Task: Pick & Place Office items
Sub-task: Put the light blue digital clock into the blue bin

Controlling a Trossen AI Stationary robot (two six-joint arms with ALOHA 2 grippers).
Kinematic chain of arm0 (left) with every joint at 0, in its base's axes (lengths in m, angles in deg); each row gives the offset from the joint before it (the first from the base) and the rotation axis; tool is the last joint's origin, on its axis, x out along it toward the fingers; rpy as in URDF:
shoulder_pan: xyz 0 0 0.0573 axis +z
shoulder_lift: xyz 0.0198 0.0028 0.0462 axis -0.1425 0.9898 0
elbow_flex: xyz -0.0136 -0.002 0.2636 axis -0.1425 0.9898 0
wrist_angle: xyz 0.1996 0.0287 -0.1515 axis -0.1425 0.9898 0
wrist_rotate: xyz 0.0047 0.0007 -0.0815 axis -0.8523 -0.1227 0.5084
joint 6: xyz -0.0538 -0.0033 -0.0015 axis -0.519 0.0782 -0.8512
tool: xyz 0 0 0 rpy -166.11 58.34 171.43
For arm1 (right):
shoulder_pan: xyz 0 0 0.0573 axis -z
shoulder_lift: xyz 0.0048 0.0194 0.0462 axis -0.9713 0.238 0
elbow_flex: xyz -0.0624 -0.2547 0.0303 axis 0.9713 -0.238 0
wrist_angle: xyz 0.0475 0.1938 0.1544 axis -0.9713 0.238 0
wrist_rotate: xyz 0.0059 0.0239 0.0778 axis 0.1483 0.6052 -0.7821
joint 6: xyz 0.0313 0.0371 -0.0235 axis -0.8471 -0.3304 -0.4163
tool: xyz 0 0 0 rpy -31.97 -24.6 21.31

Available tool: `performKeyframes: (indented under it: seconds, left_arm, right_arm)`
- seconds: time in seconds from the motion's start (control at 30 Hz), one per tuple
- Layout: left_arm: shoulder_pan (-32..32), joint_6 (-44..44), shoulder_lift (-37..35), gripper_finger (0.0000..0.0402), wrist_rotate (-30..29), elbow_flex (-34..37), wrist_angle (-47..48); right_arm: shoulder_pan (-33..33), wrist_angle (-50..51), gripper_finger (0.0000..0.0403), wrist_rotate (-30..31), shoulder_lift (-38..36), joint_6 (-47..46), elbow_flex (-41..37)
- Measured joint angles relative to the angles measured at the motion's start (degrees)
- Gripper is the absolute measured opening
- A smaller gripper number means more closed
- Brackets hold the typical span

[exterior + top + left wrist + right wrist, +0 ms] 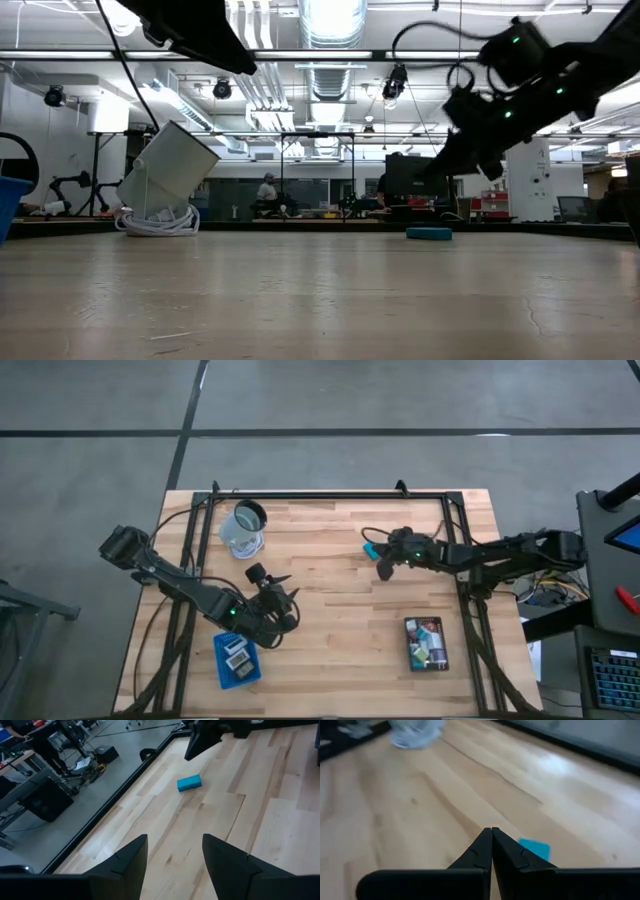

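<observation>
A small teal block (370,548) lies flat on the bare wood right of the table's middle; it also shows in the low view (428,233) and in both wrist views (189,782) (536,848). My right gripper (383,568) hovers just beside it, toward the near edge, with its fingers shut (491,831) and nothing between them. In the low view it hangs above the tabletop (447,160). My left gripper (278,588) is open (174,842) left of the middle, pointing toward the block and holding nothing. More small office items fill a blue tray (237,658) and a black tray (427,643).
A white lamp-like device (245,530) stands with its white cord coiled around its base near the far left and leans in the low view (168,175). The blue tray sits at the near left, the black tray at the near right. A black frame (330,495) runs along the table's edges. Bare wood lies between the arms.
</observation>
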Motion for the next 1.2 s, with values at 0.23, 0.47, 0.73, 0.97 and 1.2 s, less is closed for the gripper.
performKeyframes:
  seconds: [0.23,0.47,0.73,0.97,1.2]
  left_arm:
    - [0.0,-1.0,0.0,0.0193,1.0,0.2,0.0]
    - [0.0,-1.4,0.0,0.0193,1.0,0.3,0.0]
    - [0.0,-2.5,0.0,0.0193,1.6,0.3,0.0]
    - [0.0,-2.5,0.0,0.0193,1.6,0.3,0.0]
    - [0.0,-2.5,0.0,0.0193,1.6,0.3,0.0]
  right_arm:
    - [4.2,2.3,0.0008,-2.8,7.1,-3.2,3.1]
    - [5.2,2.4,0.0008,-3.2,11.2,-4.2,4.5]
    - [6.9,2.3,0.0008,-6.2,13.9,-6.9,4.9]
    - [6.9,2.3,0.0008,-6.2,16.7,-7.9,4.9]
    - [6.9,1.4,0.0008,-6.0,18.5,-8.1,5.0]
